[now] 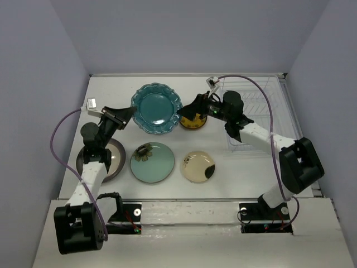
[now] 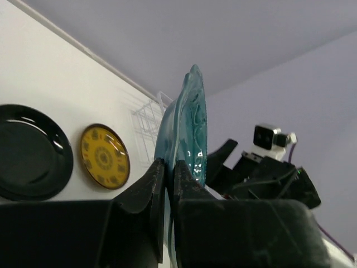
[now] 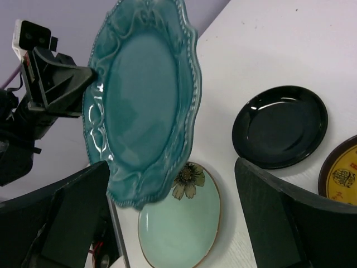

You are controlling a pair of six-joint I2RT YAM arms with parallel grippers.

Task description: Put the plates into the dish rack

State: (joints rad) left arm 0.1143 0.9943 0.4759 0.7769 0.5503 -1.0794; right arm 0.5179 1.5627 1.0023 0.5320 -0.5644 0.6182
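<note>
Left gripper [image 2: 167, 170] clamped on rim of teal scalloped plate [image 1: 157, 108], held tilted above table [image 1: 234, 167]. Right gripper [image 1: 187, 113] jaws wide apart, just beside plate's opposite rim, holding nothing. Dish rack [image 1: 261, 109] at far right

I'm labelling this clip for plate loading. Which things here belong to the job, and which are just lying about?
Part of the job: teal plate, pinched in the left tool; black plate; yellow plate; aqua plate; cream plate; grey plate; dish rack.

Just there: purple cables on the arms; the table.
</note>
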